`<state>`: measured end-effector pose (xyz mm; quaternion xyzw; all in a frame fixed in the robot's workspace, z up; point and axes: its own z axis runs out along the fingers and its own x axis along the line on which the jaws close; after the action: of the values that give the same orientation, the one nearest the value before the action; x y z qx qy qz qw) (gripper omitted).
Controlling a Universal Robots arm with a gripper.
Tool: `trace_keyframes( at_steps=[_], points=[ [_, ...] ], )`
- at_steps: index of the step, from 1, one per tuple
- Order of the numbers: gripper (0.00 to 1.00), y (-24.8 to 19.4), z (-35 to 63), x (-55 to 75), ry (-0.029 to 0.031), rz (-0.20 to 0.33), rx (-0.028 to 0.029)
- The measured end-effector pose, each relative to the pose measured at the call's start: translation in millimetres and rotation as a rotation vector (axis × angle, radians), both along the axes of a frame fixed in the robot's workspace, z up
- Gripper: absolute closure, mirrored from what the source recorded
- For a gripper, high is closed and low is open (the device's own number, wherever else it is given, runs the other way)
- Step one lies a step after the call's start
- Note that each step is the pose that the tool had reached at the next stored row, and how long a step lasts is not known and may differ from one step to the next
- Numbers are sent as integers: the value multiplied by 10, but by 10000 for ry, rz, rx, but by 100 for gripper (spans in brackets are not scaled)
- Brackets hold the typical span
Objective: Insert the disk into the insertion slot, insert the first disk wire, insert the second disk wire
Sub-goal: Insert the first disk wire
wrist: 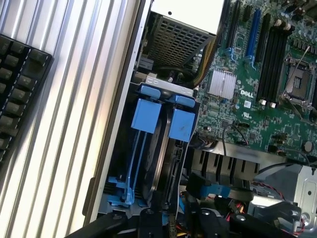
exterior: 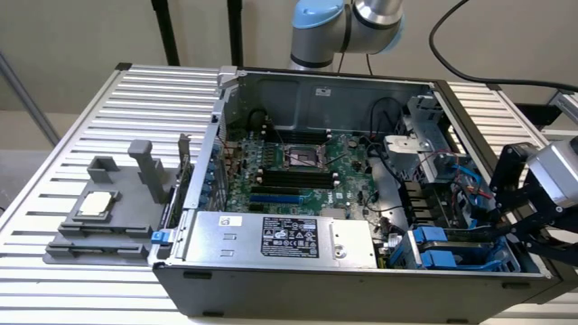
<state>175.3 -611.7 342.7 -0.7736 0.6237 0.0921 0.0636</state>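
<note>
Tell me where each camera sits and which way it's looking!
Exterior view: sits off the arm, up high beside the computer case, looking down into it; the arm's grey-and-blue joint and the gripper show.
Wrist view: rides on the wrist, looking past the gripper into the insertion slot with its blue clips.
Shared: both see the gripper, the insertion slot and the green motherboard.

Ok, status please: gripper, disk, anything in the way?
Gripper low at insertion slot. Disk seating: cannot tell. Blue cable lies close by.
</note>
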Motion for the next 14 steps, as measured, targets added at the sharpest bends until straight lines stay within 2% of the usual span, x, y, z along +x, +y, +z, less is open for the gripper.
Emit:
trace_keyframes(
  at_steps=[1,2,10,13,14],
  points=[
    [70,0,0,1,0,7,0],
    [76,0,1,1,0,14,-1],
    [76,0,1,4,0,71,0],
    [79,0,1,4,0,85,0],
    [84,0,2,4,0,86,-1]
  ],
)
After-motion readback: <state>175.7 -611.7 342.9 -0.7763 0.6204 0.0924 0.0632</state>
